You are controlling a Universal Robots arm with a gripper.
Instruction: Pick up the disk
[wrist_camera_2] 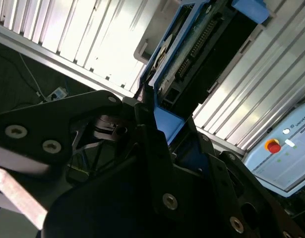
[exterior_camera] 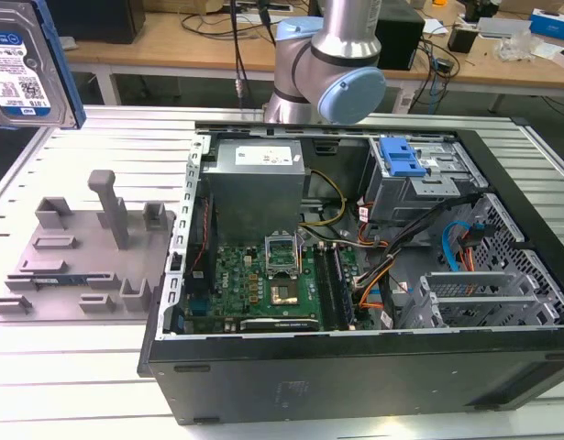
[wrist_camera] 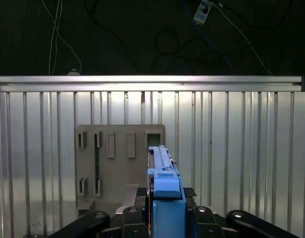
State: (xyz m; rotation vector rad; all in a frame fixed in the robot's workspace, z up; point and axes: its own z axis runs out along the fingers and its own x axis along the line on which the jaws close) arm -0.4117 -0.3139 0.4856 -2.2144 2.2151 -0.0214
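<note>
A ribbed aluminium desk (exterior_camera: pixel 71 367) fills the lower frame of the exterior view. Behind it, across the top, stand wooden workbenches (exterior_camera: pixel 162 46) strewn with cables (exterior_camera: pixel 245 23). In the first wrist view, a dark floor (wrist_camera: pixel 142 34) lies beyond the desk's edge.

I am holding the disk (exterior_camera: pixel 25 64) high in the air at the exterior view's far left, well above the table. It is standing on edge, its white-and-blue barcode label showing and a blue rail (wrist_camera: pixel 164 186) running along its side.
</note>
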